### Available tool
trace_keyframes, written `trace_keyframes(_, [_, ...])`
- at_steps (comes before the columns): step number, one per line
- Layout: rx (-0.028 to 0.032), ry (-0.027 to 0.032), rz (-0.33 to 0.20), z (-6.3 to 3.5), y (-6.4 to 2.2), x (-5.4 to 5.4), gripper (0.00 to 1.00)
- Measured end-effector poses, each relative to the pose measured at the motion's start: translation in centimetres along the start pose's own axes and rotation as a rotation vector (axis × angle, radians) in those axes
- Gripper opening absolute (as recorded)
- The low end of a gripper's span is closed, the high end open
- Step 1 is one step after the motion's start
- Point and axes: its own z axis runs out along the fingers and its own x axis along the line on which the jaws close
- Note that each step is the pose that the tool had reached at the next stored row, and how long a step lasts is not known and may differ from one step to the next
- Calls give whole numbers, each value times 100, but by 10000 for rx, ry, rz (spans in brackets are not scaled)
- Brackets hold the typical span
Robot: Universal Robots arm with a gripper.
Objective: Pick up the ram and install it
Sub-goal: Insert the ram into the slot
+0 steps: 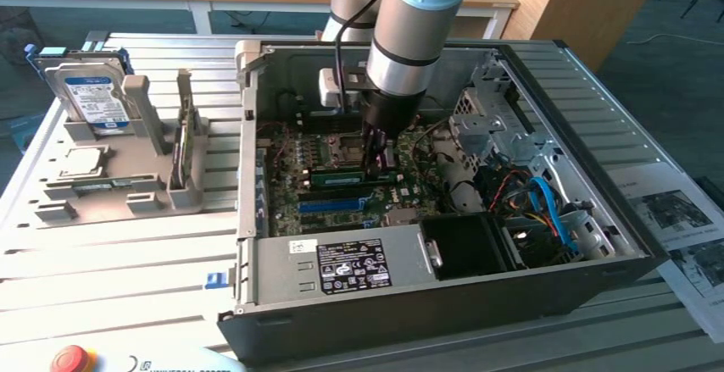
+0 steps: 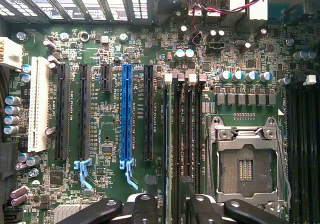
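Observation:
The ram (image 2: 168,134) shows edge-on as a thin green strip standing in a memory slot of the motherboard (image 2: 105,184), beside the empty processor socket (image 2: 245,166). My gripper (image 2: 170,211) straddles its near end, the black fingers (image 2: 142,209) parted on either side with a small gap to the stick. In the exterior view the gripper (image 1: 381,162) reaches down inside the open computer case (image 1: 453,304), right over the ram (image 1: 339,178), which lies seated along the board.
A grey fixture (image 1: 114,190) at the exterior view's left holds a hard drive (image 1: 91,92) and a small processor chip (image 1: 81,162). Inside the case are the power supply (image 1: 339,266), a drive cage (image 1: 509,126) and loose cables (image 1: 543,202). A blue expansion slot (image 2: 126,116) lies nearby.

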Motion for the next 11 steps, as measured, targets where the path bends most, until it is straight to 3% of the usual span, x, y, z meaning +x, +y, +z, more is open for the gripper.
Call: trace_keyframes(11, [0,1,1,-39,2,-1,31])
